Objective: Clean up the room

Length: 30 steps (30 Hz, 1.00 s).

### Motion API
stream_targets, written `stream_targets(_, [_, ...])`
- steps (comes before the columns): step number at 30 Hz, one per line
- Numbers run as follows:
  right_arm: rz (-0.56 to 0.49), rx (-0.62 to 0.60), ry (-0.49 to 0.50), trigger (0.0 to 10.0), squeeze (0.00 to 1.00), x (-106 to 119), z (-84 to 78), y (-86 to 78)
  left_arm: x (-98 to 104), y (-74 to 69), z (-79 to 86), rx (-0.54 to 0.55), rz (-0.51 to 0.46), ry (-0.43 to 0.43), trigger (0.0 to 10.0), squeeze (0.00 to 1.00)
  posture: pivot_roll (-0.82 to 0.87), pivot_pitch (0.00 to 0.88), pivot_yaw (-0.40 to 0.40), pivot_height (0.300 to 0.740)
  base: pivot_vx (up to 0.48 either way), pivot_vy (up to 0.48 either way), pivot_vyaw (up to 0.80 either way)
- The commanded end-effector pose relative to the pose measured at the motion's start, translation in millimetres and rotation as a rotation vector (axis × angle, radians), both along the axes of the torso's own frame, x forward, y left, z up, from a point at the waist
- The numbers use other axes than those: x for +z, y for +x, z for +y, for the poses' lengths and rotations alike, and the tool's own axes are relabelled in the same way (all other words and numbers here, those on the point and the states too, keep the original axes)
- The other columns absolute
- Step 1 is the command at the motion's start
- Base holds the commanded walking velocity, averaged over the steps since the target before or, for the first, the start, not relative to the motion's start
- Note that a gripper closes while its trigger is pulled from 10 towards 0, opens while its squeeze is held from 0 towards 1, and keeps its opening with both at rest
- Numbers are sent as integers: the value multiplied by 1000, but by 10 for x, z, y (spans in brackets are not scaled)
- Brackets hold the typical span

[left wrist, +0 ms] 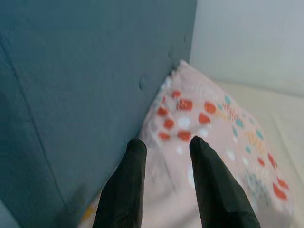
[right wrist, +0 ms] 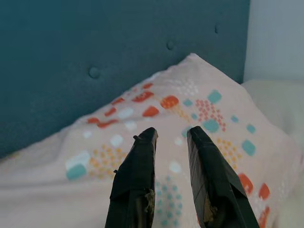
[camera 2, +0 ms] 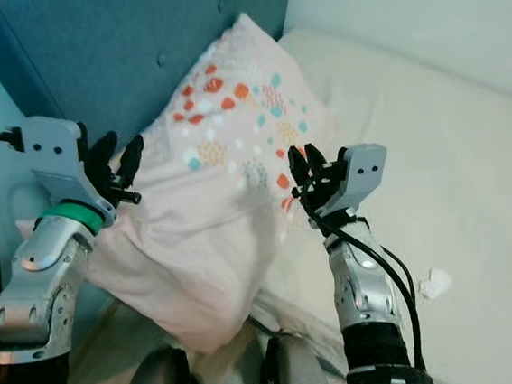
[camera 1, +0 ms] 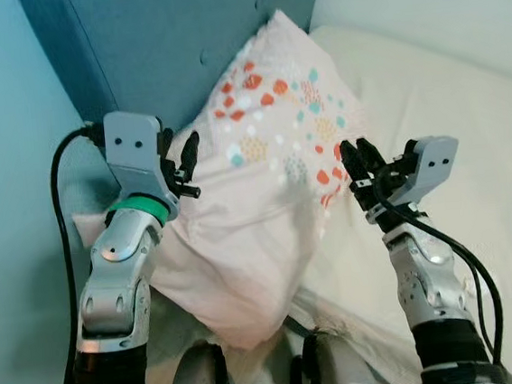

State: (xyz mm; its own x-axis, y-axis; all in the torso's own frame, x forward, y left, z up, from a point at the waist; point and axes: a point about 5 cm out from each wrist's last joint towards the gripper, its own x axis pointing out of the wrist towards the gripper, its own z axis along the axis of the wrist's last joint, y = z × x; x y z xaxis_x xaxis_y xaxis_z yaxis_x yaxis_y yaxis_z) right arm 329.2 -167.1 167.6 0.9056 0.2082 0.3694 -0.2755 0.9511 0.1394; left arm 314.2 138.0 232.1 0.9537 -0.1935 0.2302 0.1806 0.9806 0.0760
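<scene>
Propping the pillow squarely looked like the step in hand; pressing both sides evenly would keep the soft slab from slumping off the near edge. Largest was the teal upholstered headboard, button-tufted and matte, at far left. Right of it spread the cream mattress, smooth and slightly rumpled. Against the headboard leaned the pale pink pillow, puffy, with orange and teal dots. At its left edge the left gripper stood narrowly parted, gripping nothing. At its right edge the right gripper was likewise slightly parted, perhaps brushing fabric.
</scene>
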Motion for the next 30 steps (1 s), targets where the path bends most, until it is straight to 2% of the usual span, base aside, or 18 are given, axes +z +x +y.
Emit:
stream_targets(1, [15,-17,-7,10000,0,-55,-36,-14,-30,18,-31,-6,6,-8,10000,0,97,83,-20,706,0,0,0])
stream_targets(10, [31,-39,-13,10000,0,-91,-77,-7,-131,62,-85,-6,20,18,10000,0,90,84,-18,739,0,0,0])
stream_targets(20, [55,-103,-7,10000,0,-166,-119,-15,-212,65,-71,4,34,30,10000,0,91,87,-12,740,0,0,0])
stream_targets(30, [66,-104,11,10000,0,-212,-59,-17,-226,68,-116,-4,24,35,10000,0,91,87,-7,740,0,0,0])
